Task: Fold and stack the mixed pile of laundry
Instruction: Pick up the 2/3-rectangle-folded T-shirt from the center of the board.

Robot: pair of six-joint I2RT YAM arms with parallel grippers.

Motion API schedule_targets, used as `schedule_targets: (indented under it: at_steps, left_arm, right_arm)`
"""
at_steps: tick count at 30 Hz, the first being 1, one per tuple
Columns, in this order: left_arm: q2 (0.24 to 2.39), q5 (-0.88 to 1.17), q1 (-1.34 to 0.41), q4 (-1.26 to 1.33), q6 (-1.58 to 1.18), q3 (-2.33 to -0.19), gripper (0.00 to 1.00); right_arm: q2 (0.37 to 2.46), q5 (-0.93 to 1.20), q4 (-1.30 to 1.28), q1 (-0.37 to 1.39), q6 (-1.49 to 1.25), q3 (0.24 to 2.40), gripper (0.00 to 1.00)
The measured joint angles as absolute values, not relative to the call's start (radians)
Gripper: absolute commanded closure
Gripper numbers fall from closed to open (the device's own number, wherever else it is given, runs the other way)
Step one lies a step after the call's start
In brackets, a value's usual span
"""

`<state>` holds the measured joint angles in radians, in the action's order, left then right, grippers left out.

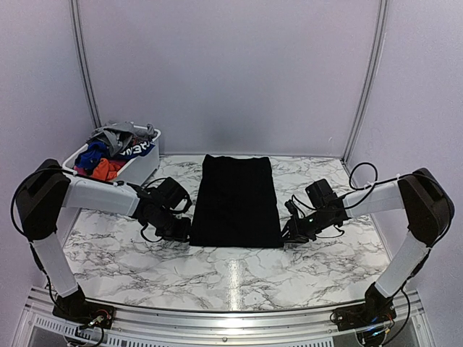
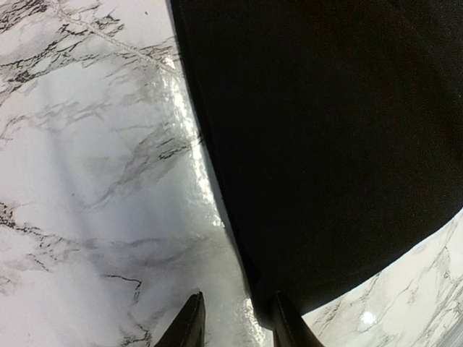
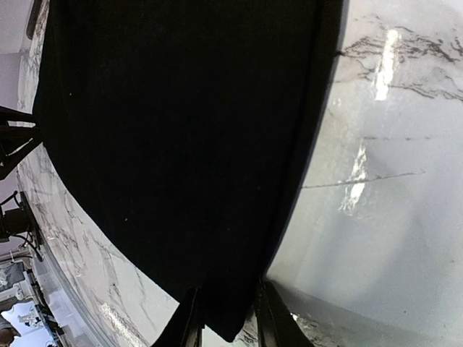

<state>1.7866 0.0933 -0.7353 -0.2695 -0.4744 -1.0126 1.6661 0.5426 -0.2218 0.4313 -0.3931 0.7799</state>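
A large black garment (image 1: 239,201) lies flat as a long rectangle in the middle of the marble table (image 1: 239,278). My left gripper (image 1: 182,230) is open at its near left corner. In the left wrist view (image 2: 237,327) one finger is on bare marble and the other at the black cloth's edge (image 2: 325,144). My right gripper (image 1: 289,233) is open at the near right corner. In the right wrist view (image 3: 226,319) the corner of the black cloth (image 3: 181,144) lies between the jaws. The other garments, grey (image 1: 116,136), blue (image 1: 92,156) and orange-red (image 1: 105,169), are heaped in the basket.
A white plastic basket (image 1: 142,168) stands at the table's far left corner, just behind my left arm. Bare marble lies on both sides of the black garment and in front of it. Walls and metal posts close the back and sides.
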Motion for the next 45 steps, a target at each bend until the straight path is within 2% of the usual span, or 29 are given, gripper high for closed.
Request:
schedule_targets:
  at_steps: [6,13,18,21,24,35,45]
  left_arm:
    - [1.75,0.137,-0.759,-0.225,-0.481,-0.96,0.62]
    - [1.736,0.183,-0.78,-0.179,-0.521,-0.927,0.69]
    - [1.757,0.179,-0.786,-0.149,-0.544,-0.933,0.83]
    - [1.766,0.173,-0.79,-0.136,-0.553,-0.936,1.0]
    - [1.769,0.17,-0.791,-0.132,-0.559,-0.936,1.0]
    - [1.692,0.183,-0.855,-0.126,-0.564,-0.85,1.0]
    - [1.504,0.204,-0.982,-0.15,-0.673,-0.696,1.0]
  right_arm:
    - [1.663,0.546,-0.213,0.432,-0.393,0.775,0.73]
    - [1.657,0.55,-0.185,0.433,-0.396,0.756,0.74]
    - [1.662,0.561,-0.159,0.435,-0.401,0.747,0.81]
    - [1.676,0.569,-0.141,0.435,-0.409,0.747,0.9]
    - [1.689,0.576,-0.129,0.436,-0.417,0.748,1.0]
    - [1.599,0.574,-0.187,0.456,-0.451,0.685,1.0]
    - [1.413,0.562,-0.285,0.632,-0.561,0.556,1.0]
